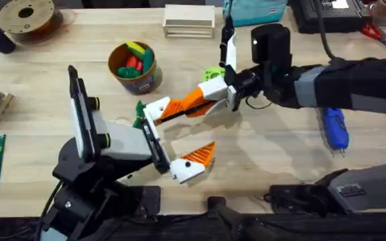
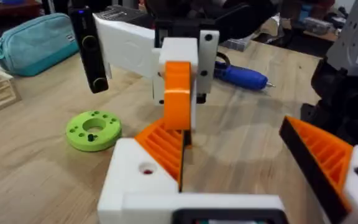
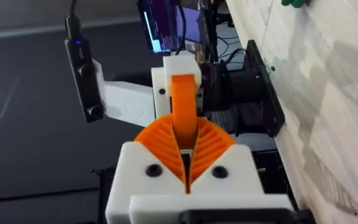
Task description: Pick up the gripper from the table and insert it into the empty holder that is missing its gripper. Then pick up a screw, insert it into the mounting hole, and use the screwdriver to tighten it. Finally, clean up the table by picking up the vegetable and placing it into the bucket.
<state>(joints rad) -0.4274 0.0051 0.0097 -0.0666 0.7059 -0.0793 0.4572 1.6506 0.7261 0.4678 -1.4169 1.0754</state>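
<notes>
Right pincer [image 2: 179, 121]: pinching orange wedge [image 2: 163, 146], mid counter [image 1: 280, 154].
Orange wedge: at white mount [image 2: 135, 180] on left arm; seating unclear.
Left pincer [image 2: 229, 134]: spread.
Risk: tilted entry may jam; early release may drop wedge.

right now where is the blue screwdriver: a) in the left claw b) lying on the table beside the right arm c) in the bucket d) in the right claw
b: the screwdriver lies flat on the table next to the right arm, apart from both claws, and the bucket holds only toy vegetables.
</notes>
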